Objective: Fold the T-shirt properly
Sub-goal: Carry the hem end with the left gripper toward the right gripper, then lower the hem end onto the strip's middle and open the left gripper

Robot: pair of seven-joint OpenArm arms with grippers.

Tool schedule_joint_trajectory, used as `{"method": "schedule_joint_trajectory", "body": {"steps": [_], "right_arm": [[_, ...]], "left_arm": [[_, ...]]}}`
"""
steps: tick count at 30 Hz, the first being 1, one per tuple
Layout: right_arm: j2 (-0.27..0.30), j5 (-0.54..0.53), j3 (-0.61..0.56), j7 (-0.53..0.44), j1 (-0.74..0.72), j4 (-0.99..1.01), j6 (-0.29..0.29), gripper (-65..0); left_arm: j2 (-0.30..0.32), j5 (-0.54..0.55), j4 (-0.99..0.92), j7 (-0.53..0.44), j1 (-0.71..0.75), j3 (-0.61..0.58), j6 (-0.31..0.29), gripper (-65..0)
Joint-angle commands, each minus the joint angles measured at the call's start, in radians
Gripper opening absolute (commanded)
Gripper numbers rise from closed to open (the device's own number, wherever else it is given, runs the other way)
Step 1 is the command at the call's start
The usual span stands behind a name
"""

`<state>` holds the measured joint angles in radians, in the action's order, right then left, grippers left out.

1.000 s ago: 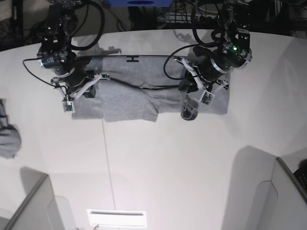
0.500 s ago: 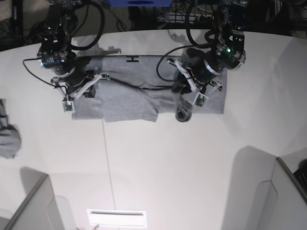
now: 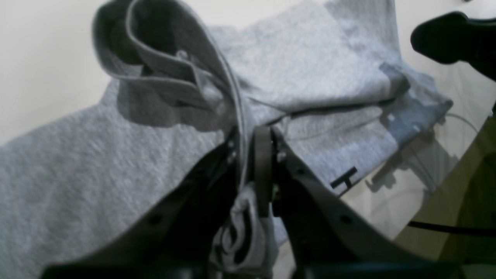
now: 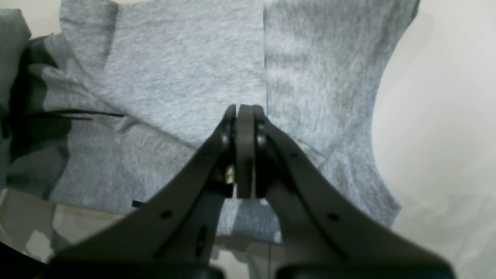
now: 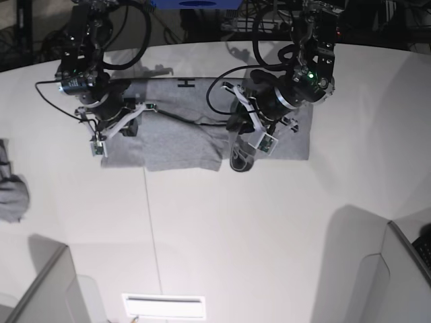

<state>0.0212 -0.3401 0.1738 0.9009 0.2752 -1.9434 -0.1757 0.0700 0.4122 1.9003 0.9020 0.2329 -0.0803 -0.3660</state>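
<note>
The heather-grey T-shirt [image 5: 175, 138] lies spread on the white table [image 5: 222, 229], with a black letter H [image 5: 185, 83] at its far edge. My left gripper [image 5: 240, 156] is on the shirt's right half. In the left wrist view it [image 3: 248, 139] is shut on a raised fold of the T-shirt [image 3: 310, 66], with cloth pinched between the fingers. My right gripper [image 5: 126, 128] is over the shirt's left part. In the right wrist view it [image 4: 243, 110] is shut, tips against flat grey cloth [image 4: 174, 69], with nothing visibly between them.
A small grey cloth lump [image 5: 12, 195] lies at the table's left edge. A dark fold line runs across the shirt between the arms. Grey panels stand at the front left [image 5: 47, 282] and front right [image 5: 397, 276]. A white slotted plate [image 5: 165, 306] sits at the front.
My left arm has moved left in the base view with the cloth in its grip, and the shirt's right edge has followed inward. The right arm has hardly moved.
</note>
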Motion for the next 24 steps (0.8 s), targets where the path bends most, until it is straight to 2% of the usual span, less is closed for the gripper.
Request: {"method": "schedule_joint_trajectory", "body": {"steps": [1, 24], "right_arm": [[0.003, -0.011, 0.002, -0.022, -0.009, -0.017, -0.003, -65.0], [0.003, -0.011, 0.002, -0.026, -0.012, -0.017, -0.003, -65.0]], "left_arm": [[0.000, 0.012, 0.009, -0.022, -0.008, -0.002, -0.003, -65.0], [-0.003, 0.014, -0.002, -0.022, -0.004, -0.003, -0.003, -65.0]]}}
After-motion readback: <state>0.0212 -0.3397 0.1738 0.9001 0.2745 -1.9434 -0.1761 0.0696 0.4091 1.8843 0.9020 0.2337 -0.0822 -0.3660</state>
